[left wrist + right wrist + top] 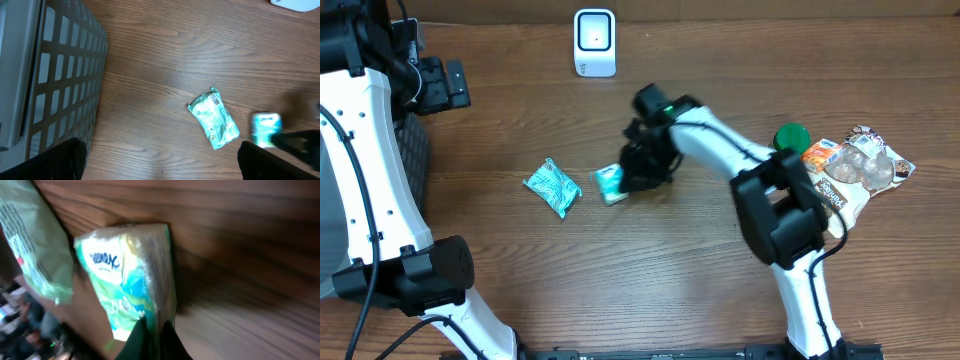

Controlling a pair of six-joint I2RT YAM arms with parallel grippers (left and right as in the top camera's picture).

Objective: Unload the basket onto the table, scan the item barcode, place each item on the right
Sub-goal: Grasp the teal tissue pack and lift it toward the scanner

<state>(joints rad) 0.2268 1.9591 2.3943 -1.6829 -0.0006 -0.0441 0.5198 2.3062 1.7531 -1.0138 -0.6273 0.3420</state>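
Wood-grain tabletop (620, 290) below: my right hand (154, 339) pinches the teal-and-white plastic tissue pack (125, 280) by its thin three-o'clock edge; it may slip out when lifted.

left arm (365, 180), right arm (720, 140): white links, black joints | cables (344, 150): black | green light (669, 107) | right tool (152, 339): black

Wood table (670, 290). White scanner (594, 42) at far edge, roughly center. Right gripper (634, 178) down on small teal-white pack (609, 183) mid-table, hiding its right side. Crinkly teal packet (552, 188) to pack's left, near but not touching. Green lid (791, 137) and snack packet pile (860, 165) at right, touching. Left arm (360, 150) at far left beside dark basket (415, 150).
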